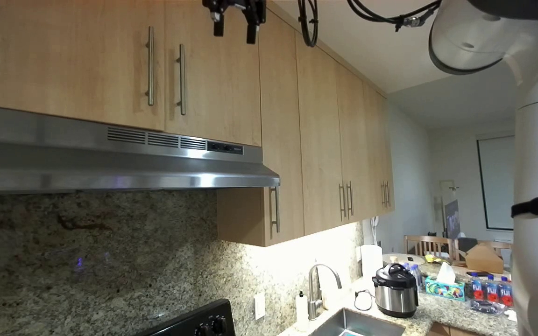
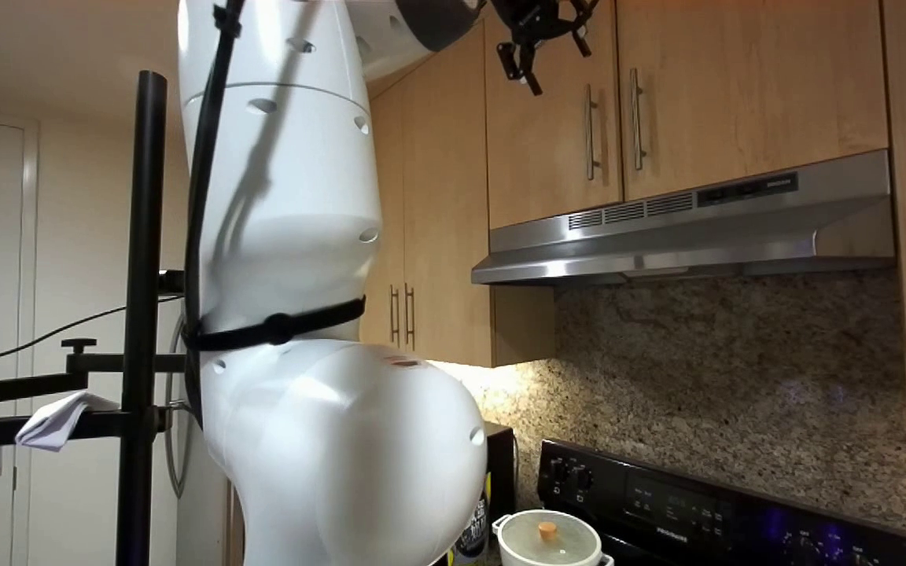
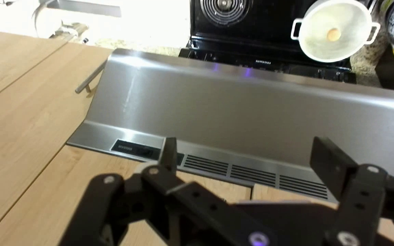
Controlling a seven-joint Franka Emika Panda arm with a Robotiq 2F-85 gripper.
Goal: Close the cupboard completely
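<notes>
Wrist view: I see the hand (image 3: 245, 147) with its two fingers (image 3: 169, 150) spread wide, the stainless range hood (image 3: 234, 109) showing through the gap. Along the hood's upper edge, partly behind the hand, lies the foot of the cupboard (image 3: 67, 181), its two doors (image 3: 234, 191) divided by one dark seam; three vent grilles (image 3: 253, 175) run just beside it. Past the hood's lip are one coil burner (image 3: 224, 5) and one lidded pot (image 3: 333, 25) with two side handles.

In an exterior view the cupboard hangs directly above the hood, two vertical bar handles (image 1: 151, 65) flanking the seam. The hand, cut off by the top border, is in front of the doors, its fingertips apart from both handles. Farther along, the counter (image 1: 460, 317) carries one pressure cooker (image 1: 395, 296), one tissue box (image 1: 444, 288) and a row of three FIJI bottles (image 1: 491, 289).

In an exterior view the white arm (image 2: 303, 259) stands before the tall cabinets (image 2: 445, 196), one black pole (image 2: 145, 236) beside it. The doors meet over the hood; whether they sit fully flush I can't tell.
</notes>
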